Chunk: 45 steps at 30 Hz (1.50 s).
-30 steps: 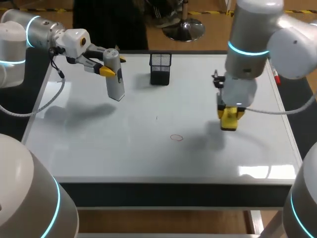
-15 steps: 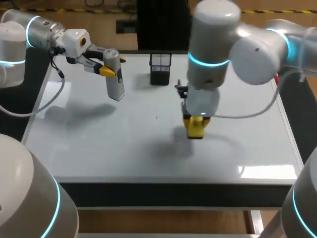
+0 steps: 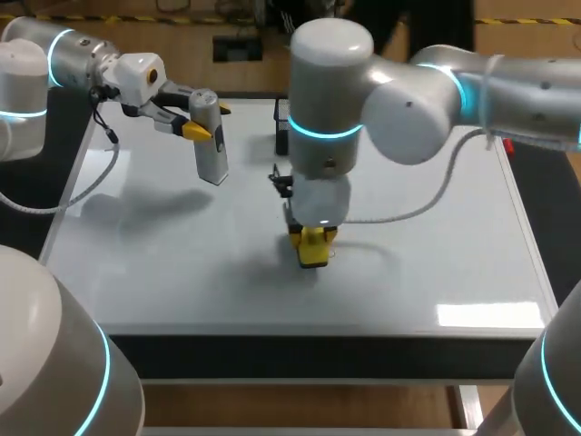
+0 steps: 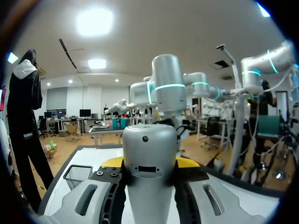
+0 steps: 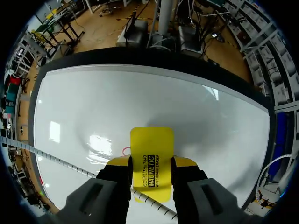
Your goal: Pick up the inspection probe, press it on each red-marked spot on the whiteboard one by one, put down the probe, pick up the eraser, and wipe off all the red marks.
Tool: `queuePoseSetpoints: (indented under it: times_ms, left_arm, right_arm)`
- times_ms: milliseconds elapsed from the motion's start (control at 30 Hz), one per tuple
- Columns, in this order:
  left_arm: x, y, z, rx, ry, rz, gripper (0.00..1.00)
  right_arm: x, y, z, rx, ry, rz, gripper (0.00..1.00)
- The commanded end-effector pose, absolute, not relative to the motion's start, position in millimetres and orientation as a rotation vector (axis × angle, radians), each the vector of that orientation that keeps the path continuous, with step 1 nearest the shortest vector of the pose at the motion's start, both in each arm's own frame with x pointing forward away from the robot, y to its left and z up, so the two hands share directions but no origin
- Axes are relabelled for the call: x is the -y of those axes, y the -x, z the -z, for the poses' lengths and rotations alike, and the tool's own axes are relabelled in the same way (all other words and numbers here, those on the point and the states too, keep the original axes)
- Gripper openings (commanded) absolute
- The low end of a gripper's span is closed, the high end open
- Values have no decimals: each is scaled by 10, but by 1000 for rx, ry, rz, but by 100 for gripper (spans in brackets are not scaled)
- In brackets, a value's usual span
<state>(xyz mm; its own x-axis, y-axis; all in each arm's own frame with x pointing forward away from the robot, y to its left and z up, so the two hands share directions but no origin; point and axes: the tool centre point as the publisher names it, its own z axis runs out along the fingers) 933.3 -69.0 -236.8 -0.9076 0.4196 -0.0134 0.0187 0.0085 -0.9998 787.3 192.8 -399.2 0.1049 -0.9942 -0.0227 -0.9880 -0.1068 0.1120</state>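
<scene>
My left gripper is shut on the upright grey inspection probe, held above the whiteboard's far left. In the left wrist view the probe fills the gap between the yellow-tipped fingers. My right arm reaches across to the board's middle. Its gripper is shut on the yellow eraser, which is held a little above the board. In the right wrist view the eraser sticks out ahead of the fingers, and a bit of red mark shows beside it.
A black mesh cup stands at the far middle of the board, mostly hidden behind my right arm; it also shows in the left wrist view. A small red thing lies by the far right edge.
My right arm has swept left across the board with the eraser, from the right side to the middle, and now covers the red ring. The left arm and probe have not moved.
</scene>
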Motion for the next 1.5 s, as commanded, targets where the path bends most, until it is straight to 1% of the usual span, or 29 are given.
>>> queuePoseSetpoints:
  times_ms: [33,633,1500]
  left_arm:
    - [685,-9332,2346,2003,455,-1972,0]
    - [685,-9332,2346,2003,455,-1972,0]
    - [685,-9332,2346,2003,455,-1972,0]
  right_arm:
    - [-2025,-7915,4052,2007,-2265,73,0]
    - [-1973,-7887,4236,2025,-2265,123,0]
    - [-1312,-7783,4343,2163,-2081,139,0]
